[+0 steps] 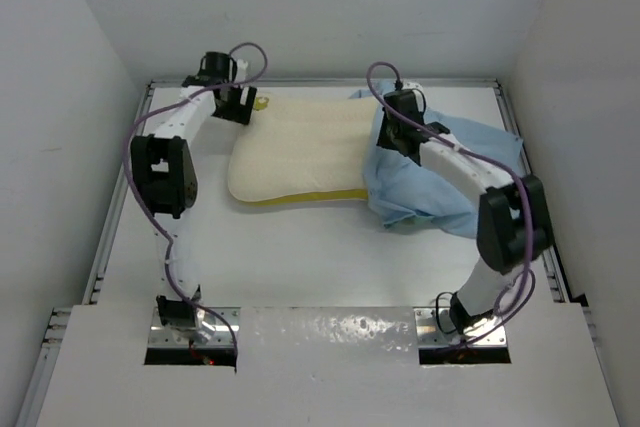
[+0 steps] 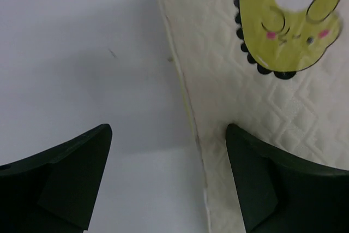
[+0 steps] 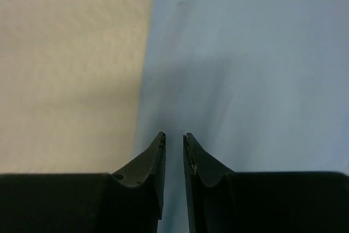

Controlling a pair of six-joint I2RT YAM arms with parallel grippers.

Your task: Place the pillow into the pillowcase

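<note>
So far, only the pillow's [image 1: 295, 147] right end seems tucked into the pillowcase [image 1: 440, 182] on the bench [image 1: 300, 267] (most lies bare). The left gripper [image 2: 168, 135] gapes, released, astride the pillow's corner. The right gripper [image 3: 174, 137] is nearly clenched over blue cloth; whether it is grasping is unclear.

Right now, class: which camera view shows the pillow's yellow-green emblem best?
Left wrist: the emblem fills the upper right, its face clear though cropped at the top. The top external view shows only a yellow speck; the right wrist view, none.
</note>
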